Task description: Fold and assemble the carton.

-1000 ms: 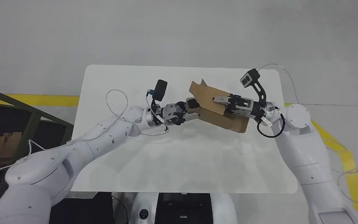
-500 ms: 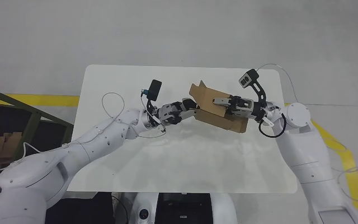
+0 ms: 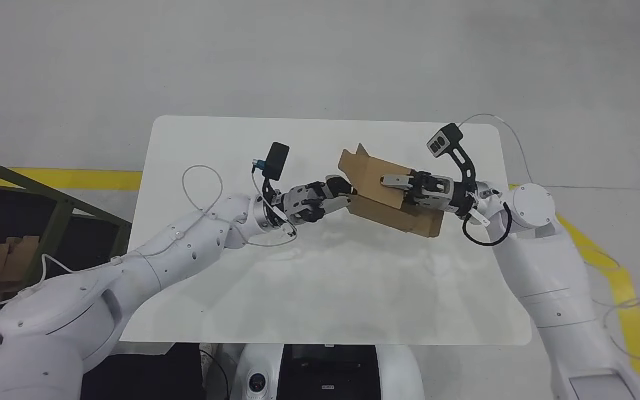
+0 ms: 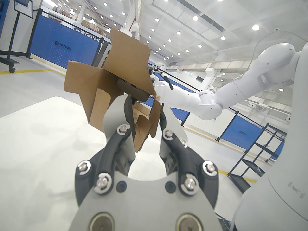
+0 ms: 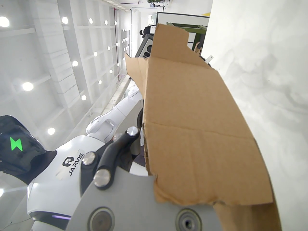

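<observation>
Two robot arms share a half-formed brown carton [image 3: 385, 195] over the far right part of the white surface [image 3: 300, 290], one arm at each end so that the body stays braced while its loose flaps are worked. The left gripper [image 3: 343, 190] meets the carton's open end. Its jaws are drawn narrow around a small lower flap [image 4: 144, 123], with the cardboard pinched between the black pads, a hold that looks meant to tuck that flap inward under the larger panels splayed above it. The right gripper [image 3: 395, 181] comes in from the opposite side and lies along the carton's upper panel. One finger rests flat on top of the cardboard in the top view, while its partner is hidden behind the panel, so the jaws seem to be clamped on that wall, though the grip itself cannot be made out. This hold appears to serve as the anchor, keeping the tube square against the push from the other end. The carton's long axis runs across the surface from the left arm to the right arm, the left end lying slightly farther from the robot. Its open, flapped mouth points at the left gripper, and the far end sits against the right wrist.
</observation>
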Robot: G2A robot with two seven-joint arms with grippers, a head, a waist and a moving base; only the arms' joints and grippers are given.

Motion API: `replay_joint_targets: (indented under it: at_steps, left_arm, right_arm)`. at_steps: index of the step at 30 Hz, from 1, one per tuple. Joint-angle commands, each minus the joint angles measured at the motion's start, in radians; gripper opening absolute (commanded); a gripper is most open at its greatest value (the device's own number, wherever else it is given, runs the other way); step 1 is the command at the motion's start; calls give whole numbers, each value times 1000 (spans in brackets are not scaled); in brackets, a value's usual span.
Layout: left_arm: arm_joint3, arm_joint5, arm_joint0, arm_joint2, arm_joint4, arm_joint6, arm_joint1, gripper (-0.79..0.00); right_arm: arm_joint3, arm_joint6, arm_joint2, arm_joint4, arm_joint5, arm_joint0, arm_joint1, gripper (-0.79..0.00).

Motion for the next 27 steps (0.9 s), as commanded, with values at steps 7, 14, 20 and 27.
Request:
replay_joint_targets:
  at_steps: [7,14,20,27]
  left_arm:
    - [1,0,0,0,0,0,0,0]
    - [15,0,-33,0,42,0,10,0]
    - [15,0,-33,0,42,0,10,0]
    - [6,27,-17,-17,33,-14,12,0]
  right_arm:
    - [0,-1,0,0,0,0,0,-785]
    - [-2,56,-2,-24,9,17,5,-785]
    - [-3,52,-2,-28,9,18,5,-785]
    - [-18,28,0,-43,10,11,6,-785]
